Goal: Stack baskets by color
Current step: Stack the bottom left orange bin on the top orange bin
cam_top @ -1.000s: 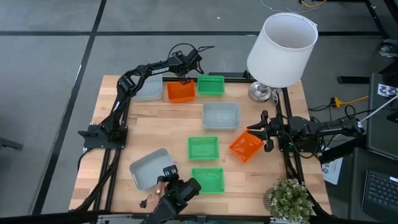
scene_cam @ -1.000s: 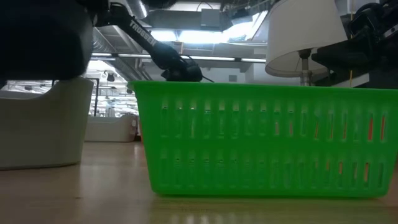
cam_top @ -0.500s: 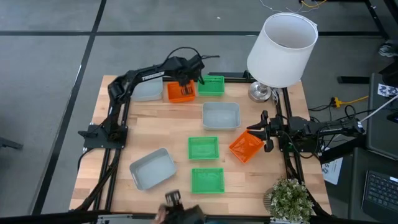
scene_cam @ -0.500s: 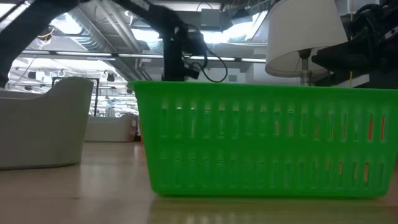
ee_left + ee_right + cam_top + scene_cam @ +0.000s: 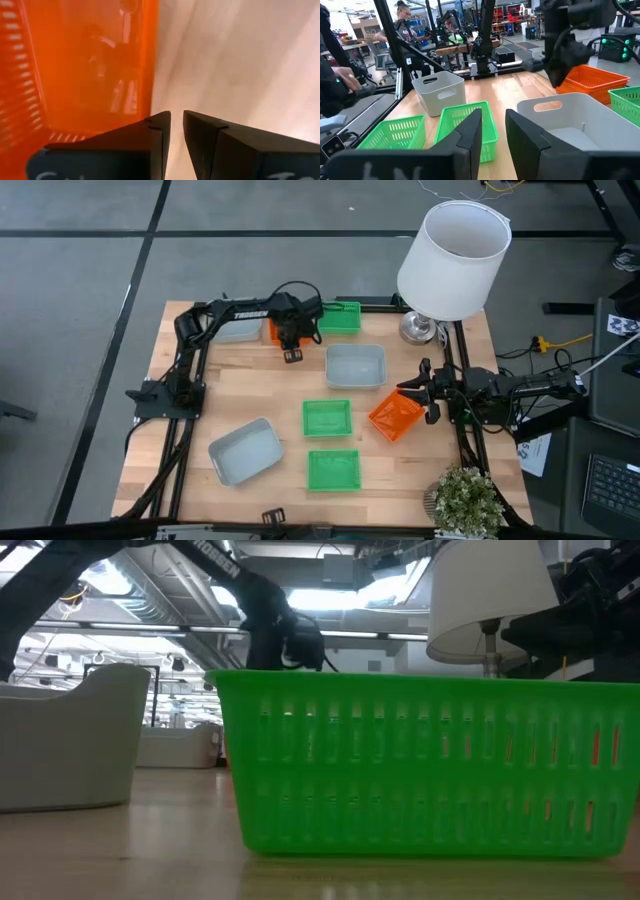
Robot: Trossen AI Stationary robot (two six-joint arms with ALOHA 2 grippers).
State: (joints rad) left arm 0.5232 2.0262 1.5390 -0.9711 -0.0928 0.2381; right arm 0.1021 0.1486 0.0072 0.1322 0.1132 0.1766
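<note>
At the far edge of the wooden table [image 5: 250, 395], the left gripper [image 5: 291, 346] hangs low beside an orange basket [image 5: 276, 328], its 2 fingers [image 5: 152, 132] standing a narrow gap apart with nothing between them; the left wrist view shows that basket's wall just beside the fingertips and bare wood under the gap. Left of this basket sits a pale grey basket [image 5: 237, 330], partly hidden by the arm, and on its right a green basket [image 5: 340, 317].

Nearer the middle lies a 2nd grey basket [image 5: 356, 366], with a 2nd green basket [image 5: 327, 418] just below it and a 3rd green basket [image 5: 333, 469] closer to the near edge (this last one fills most of the low view). A 3rd grey basket [image 5: 244, 450] rests tilted at the near left.

On the right side, the right gripper [image 5: 412, 395] sits by a 2nd orange basket [image 5: 394, 415], which lies askew; its fingers do not clamp the basket's rim. A white lampshade [image 5: 453, 258] rises over the far right corner, and a small plant [image 5: 463, 500] stands at the near right. People show in the room beyond, in the right wrist view.
</note>
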